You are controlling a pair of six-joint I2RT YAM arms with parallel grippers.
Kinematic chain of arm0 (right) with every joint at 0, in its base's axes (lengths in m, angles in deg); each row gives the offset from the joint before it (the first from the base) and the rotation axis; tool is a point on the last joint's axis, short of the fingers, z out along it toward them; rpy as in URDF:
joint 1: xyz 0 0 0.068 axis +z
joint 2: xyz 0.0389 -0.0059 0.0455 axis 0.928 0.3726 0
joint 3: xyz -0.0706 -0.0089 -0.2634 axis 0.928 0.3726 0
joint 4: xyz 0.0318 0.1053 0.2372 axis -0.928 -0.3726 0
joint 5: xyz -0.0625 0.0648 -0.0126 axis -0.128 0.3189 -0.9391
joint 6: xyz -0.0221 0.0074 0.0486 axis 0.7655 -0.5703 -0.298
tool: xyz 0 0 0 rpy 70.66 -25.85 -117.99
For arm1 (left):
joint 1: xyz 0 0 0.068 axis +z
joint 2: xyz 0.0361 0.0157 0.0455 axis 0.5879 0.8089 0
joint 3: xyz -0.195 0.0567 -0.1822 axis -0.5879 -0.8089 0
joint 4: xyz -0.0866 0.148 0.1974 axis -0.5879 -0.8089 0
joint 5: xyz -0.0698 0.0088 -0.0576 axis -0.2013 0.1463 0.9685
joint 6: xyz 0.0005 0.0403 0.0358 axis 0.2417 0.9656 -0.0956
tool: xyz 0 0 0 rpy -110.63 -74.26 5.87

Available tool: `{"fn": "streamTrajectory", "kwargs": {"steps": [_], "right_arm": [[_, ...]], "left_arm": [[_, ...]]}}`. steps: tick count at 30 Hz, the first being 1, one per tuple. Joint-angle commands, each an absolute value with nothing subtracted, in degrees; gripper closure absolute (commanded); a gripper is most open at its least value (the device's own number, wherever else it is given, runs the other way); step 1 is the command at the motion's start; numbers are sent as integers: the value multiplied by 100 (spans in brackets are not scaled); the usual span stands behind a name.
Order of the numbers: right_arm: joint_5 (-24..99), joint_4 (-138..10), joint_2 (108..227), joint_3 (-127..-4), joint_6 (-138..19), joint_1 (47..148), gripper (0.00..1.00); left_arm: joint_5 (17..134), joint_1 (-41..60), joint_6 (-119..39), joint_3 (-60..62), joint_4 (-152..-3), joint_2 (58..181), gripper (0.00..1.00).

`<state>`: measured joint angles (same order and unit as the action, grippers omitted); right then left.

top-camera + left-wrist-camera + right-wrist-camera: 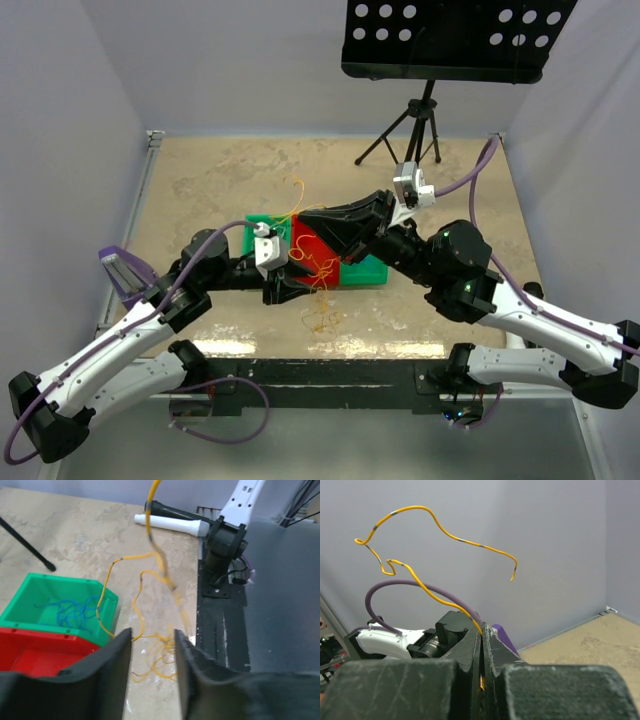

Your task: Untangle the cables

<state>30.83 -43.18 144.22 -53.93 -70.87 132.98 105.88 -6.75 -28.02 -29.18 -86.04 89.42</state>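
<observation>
An orange-yellow cable rises out of my right gripper, which is shut on it, and curls into the air. In the top view the right gripper hangs over the red bin. More orange-yellow cable lies in a loopy pile on the table. My left gripper is held high by the front of the red bin, jaws partly apart, with nothing clamped. One strand hangs blurred down toward the right finger. A blue cable lies in the green bin.
The red bin adjoins the green bin mid-table. A black tripod with a perforated black plate stands at the back right. The right arm's white link and the black front rail lie past the cable pile.
</observation>
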Motion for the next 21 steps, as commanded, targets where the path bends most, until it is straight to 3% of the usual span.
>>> {"fn": "streamTrajectory", "kwargs": {"steps": [1,7,9,11,12,14,21], "right_arm": [[3030,-4170,14383,-5630,-7086,13325,100],[2908,-4222,14418,-5744,-6999,13334,100],[2837,-4301,14445,-5814,-6902,13343,100],[2801,-4345,14471,-5893,-6849,13334,100],[2793,-4363,14480,-5920,-6814,13334,100],[2775,-4389,14506,-5973,-6779,13334,100],[2792,-4442,14559,-6096,-6744,13334,100]], "left_arm": [[11188,-635,-3225,-2829,-8064,8917,68],[11389,-635,-3006,-2882,-8177,8909,73],[11416,-644,-2840,-2925,-8396,8873,61],[11355,-644,-2497,-3022,-8634,8803,37],[11241,-644,-2357,-3075,-8766,8759,20],[11153,-635,-2032,-3189,-8968,8663,3],[10968,-635,-1178,-3391,-9522,8496,0]]}}
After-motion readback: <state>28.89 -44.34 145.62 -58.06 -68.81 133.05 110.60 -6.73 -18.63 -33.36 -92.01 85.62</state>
